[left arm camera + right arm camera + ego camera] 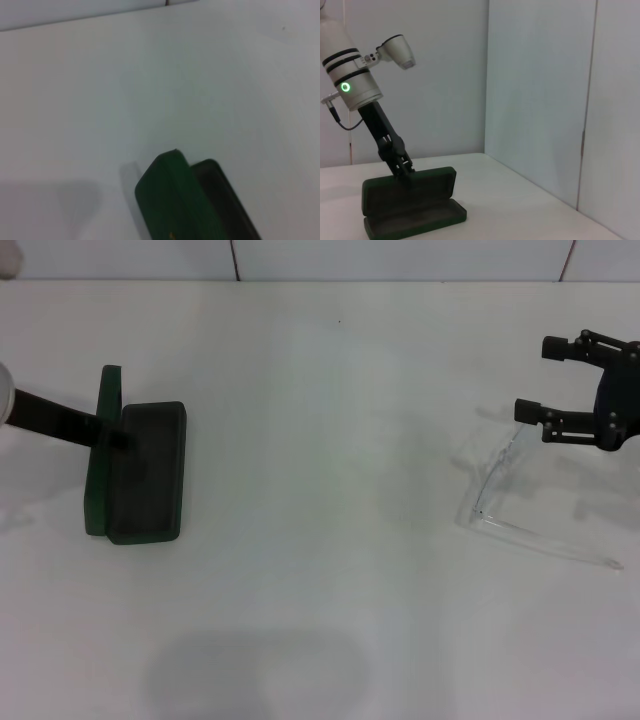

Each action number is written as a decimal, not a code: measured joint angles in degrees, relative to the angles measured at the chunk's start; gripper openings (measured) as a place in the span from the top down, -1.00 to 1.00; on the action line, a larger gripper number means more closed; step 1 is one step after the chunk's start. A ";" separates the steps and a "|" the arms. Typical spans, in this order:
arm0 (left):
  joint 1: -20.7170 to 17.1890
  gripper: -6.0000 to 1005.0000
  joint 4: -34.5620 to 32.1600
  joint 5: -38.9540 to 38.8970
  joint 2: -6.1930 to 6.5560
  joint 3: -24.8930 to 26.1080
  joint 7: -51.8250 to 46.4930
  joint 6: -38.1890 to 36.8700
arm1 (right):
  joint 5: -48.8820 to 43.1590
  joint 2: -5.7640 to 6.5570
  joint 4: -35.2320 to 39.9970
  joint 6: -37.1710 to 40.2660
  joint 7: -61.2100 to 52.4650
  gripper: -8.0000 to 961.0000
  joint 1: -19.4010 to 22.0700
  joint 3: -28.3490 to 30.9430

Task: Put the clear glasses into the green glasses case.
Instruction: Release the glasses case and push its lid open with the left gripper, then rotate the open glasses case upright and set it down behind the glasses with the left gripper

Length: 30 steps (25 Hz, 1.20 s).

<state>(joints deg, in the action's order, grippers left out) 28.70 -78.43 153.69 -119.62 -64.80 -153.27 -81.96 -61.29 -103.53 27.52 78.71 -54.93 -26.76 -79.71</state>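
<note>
The green glasses case (148,472) lies open at the table's left, its lid (104,450) standing upright and the dark lining showing. My left gripper (112,436) is part open around the lid's edge; the right wrist view shows the left gripper (401,167) pinching the case (412,205) there. Part of the case (170,200) also fills the left wrist view. The clear glasses (495,478) rest on the table at the right, arms unfolded. Beside their far end hovers my right gripper (537,378), open and holding nothing.
The white table (330,440) stretches between case and glasses. A white wall (400,258) runs along the far edge. In the right wrist view, a white wall panel (540,100) stands behind the table.
</note>
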 joint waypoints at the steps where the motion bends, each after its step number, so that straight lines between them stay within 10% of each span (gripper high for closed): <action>1: -0.02 -0.22 0.03 -0.56 0.08 0.12 0.04 0.03 | 0.00 -0.01 0.00 0.12 0.00 -0.77 0.08 0.00; 8: -0.26 -0.12 0.23 -0.96 0.04 0.14 -0.03 0.06 | 0.00 -0.24 0.00 0.73 0.00 -0.77 0.40 0.00; 19: -1.97 0.56 -2.87 -3.33 -0.01 -0.44 1.76 -0.46 | 0.05 -0.44 0.02 1.80 0.00 -0.76 1.29 0.58; 30: -6.22 0.57 -9.39 -16.93 -0.08 -5.75 17.86 1.26 | 0.05 -0.53 0.40 3.63 0.25 -0.76 3.00 2.46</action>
<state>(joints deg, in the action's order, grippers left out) 22.48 -87.82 136.76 -119.71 -70.56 -135.41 -80.70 -61.24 -104.06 27.91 82.35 -54.69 -23.76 -77.25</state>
